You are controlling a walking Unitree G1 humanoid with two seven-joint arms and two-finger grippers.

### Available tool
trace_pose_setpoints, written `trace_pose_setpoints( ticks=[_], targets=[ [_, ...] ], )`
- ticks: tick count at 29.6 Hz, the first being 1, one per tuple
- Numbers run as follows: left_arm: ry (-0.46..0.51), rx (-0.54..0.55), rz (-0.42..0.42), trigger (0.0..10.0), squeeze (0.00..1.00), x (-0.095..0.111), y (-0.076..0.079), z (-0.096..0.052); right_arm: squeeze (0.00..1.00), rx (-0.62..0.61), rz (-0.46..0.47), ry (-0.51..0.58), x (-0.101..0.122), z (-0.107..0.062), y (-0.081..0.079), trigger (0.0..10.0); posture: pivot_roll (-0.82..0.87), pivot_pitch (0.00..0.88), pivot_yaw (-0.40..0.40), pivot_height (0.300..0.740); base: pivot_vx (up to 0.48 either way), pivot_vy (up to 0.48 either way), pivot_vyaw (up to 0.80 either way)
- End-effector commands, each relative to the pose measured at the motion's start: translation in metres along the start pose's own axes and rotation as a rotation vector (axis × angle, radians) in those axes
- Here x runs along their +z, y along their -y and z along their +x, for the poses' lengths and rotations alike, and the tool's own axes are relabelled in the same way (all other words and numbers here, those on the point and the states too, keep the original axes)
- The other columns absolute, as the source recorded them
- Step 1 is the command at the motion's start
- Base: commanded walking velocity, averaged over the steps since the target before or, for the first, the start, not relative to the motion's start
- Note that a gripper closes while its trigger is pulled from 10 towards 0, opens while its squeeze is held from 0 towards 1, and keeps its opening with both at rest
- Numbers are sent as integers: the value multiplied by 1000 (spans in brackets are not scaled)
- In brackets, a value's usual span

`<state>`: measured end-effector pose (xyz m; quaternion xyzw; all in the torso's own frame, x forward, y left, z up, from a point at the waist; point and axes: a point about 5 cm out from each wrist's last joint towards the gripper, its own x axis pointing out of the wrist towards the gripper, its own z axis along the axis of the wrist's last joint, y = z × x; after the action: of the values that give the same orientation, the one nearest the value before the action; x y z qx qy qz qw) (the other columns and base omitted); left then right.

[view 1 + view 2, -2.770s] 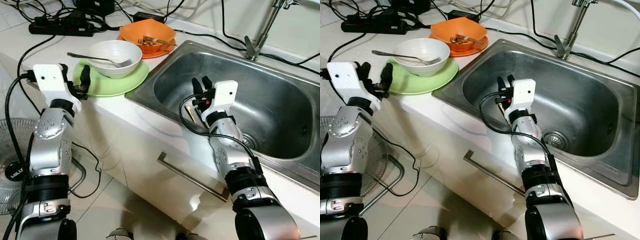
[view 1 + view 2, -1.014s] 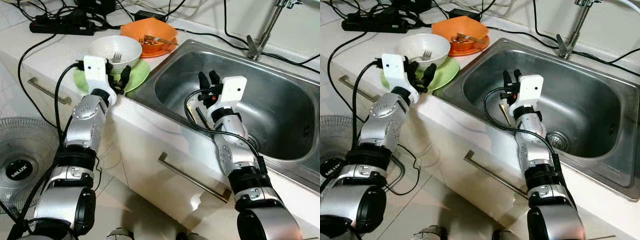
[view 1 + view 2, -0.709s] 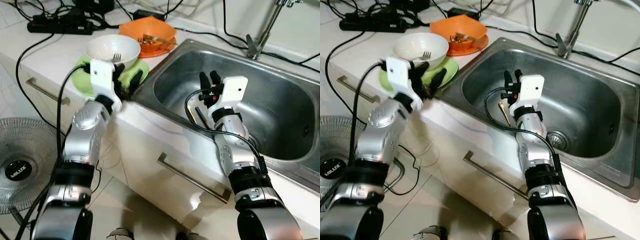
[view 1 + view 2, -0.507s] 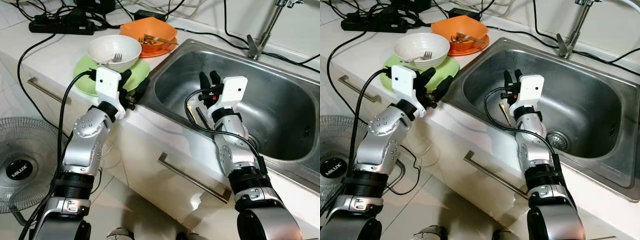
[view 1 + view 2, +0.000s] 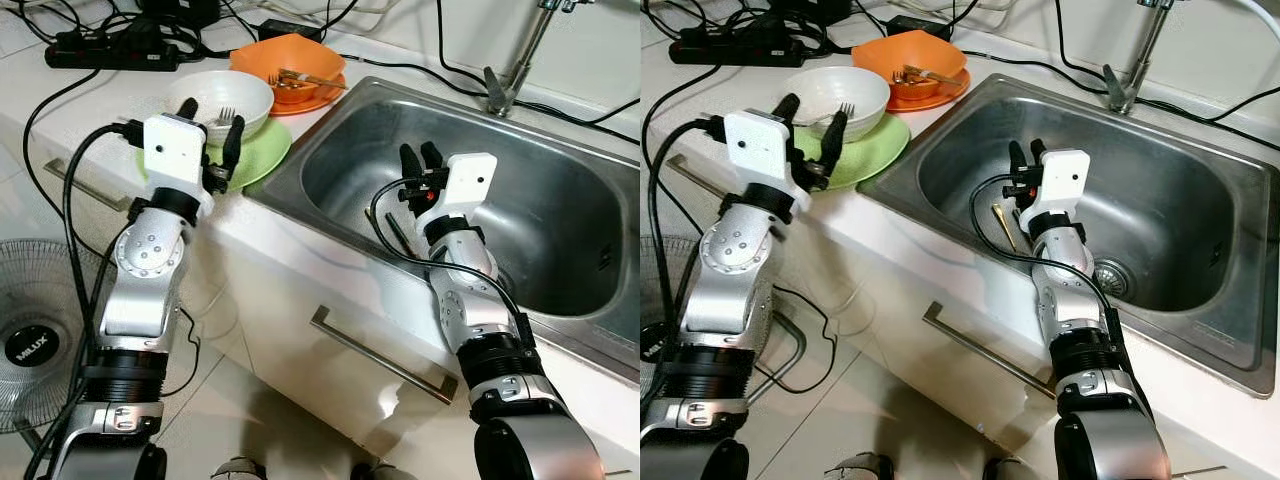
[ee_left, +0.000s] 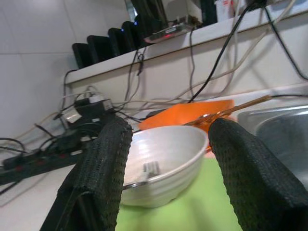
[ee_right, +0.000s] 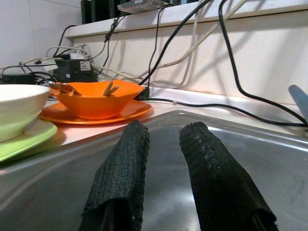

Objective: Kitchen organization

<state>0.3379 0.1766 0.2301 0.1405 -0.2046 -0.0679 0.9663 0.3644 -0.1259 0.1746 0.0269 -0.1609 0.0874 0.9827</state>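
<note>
Left gripper (image 5: 207, 118), fingers spread wide, is hovering just short of the white bowl (image 5: 222, 98) sitting on the green plate (image 5: 255, 158) beside the sink (image 5: 520, 200), likely hard, slick and breakable with a loose fork (image 5: 226, 116) inside, so the rim looks the best hold, while the right gripper (image 5: 420, 160) is hanging narrowly parted above the sink.

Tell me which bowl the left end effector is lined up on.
The white bowl on the green plate, framed between the left end effector fingers; the orange bowl sits farther back.
</note>
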Motion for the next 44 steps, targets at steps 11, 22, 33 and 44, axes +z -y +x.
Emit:
trace_pose_setpoints(
  ticks=[11, 22, 33, 44],
  targets=[
    [-71, 2, 97, 10000, 0, -19, -19, -3, 0, -17, 15, -12, -3, -3, 2, 10000, 133, 93, -24, 740, 0, 0, 0],
    [-84, 28, 110, 10000, 0, -25, -23, 8, 0, -18, 19, -12, -4, -3, 2, 10000, 129, 90, -23, 740, 0, 0, 0],
    [-101, 39, 119, 10000, 0, -30, -23, 18, 0, -22, 19, -11, -3, -3, 3, 10000, 128, 87, -23, 740, 0, 0, 0],
    [-121, 39, 107, 10000, 0, -33, -19, 28, 0, -20, 18, -11, -3, -3, 3, 10000, 124, 86, -24, 740, 0, 0, 0]
  ],
)
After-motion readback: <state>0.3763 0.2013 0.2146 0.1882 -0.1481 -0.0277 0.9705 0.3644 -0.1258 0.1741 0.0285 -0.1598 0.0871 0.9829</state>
